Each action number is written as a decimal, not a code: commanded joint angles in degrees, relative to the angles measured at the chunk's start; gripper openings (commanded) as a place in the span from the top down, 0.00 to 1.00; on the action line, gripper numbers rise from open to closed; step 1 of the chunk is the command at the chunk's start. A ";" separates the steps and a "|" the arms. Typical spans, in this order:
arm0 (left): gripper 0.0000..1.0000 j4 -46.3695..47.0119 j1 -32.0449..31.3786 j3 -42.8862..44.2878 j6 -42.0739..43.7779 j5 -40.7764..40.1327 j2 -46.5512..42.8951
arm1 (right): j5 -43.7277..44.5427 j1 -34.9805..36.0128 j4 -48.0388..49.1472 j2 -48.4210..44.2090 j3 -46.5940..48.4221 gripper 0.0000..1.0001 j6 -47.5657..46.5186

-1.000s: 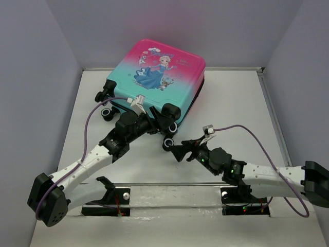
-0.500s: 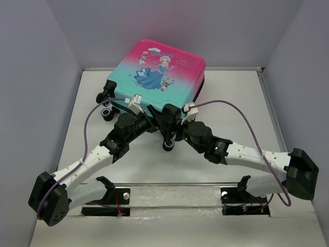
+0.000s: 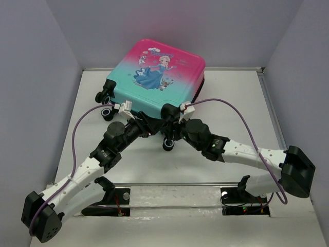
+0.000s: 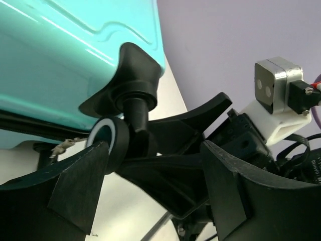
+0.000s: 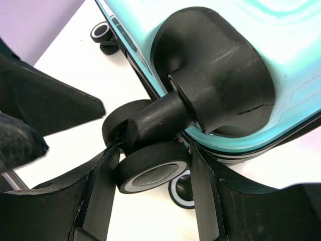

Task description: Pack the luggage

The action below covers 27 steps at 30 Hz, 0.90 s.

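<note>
The luggage [image 3: 154, 72] lies closed on the table, princess side up, its wheels toward me. Its teal shell fills the top of the left wrist view [image 4: 75, 50] and of the right wrist view [image 5: 281, 50]. Both grippers are at its near right corner. My right gripper [image 3: 172, 129] [image 5: 153, 165] has its two fingers closed against the sides of a black caster wheel [image 5: 153, 170] under the corner housing. My left gripper [image 3: 153, 126] [image 4: 153, 150] is open just left of it, the same wheel [image 4: 108, 143] by its left finger, and a right gripper finger lies between its jaws.
A second caster [image 3: 168, 144] touches the table below the held one. Two more wheels [image 3: 105, 112] stick out at the luggage's left corner. Grey walls close in the white table [image 3: 231, 103] on three sides. Purple cables loop over both arms.
My right arm has swung forward and left from the table's middle to the near right wheel and closed round it. My left arm has drawn back slightly, its gripper staying by the wheel.
</note>
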 commanded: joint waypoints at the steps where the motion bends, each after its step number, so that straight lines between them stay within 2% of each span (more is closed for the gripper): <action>1: 0.18 -4.68 -0.06 -4.32 4.98 -6.99 -4.82 | 4.42 -1.68 2.29 -3.89 0.57 0.93 -1.67; 5: 0.33 -4.34 -0.14 -10.47 6.92 -7.26 -7.21 | 4.16 -1.68 -1.67 -6.44 1.62 0.93 -3.87; 8: 0.49 -1.88 -0.32 -13.91 8.06 -9.29 -4.75 | 3.46 -1.68 -6.84 -7.32 3.55 0.93 -5.01; 10: 0.54 2.51 -1.28 -14.88 9.11 -9.11 -2.47 | 3.02 -1.68 -8.61 -7.41 5.40 0.93 -5.45; 17: 0.55 13.94 -6.99 -9.00 14.91 -14.11 14.12 | 1.62 -2.21 -10.02 -8.38 6.72 0.93 -5.63; 27: 0.42 26.51 -10.95 -2.67 18.70 -22.19 28.12 | -2.08 -2.21 -9.85 -7.59 7.25 0.93 -4.23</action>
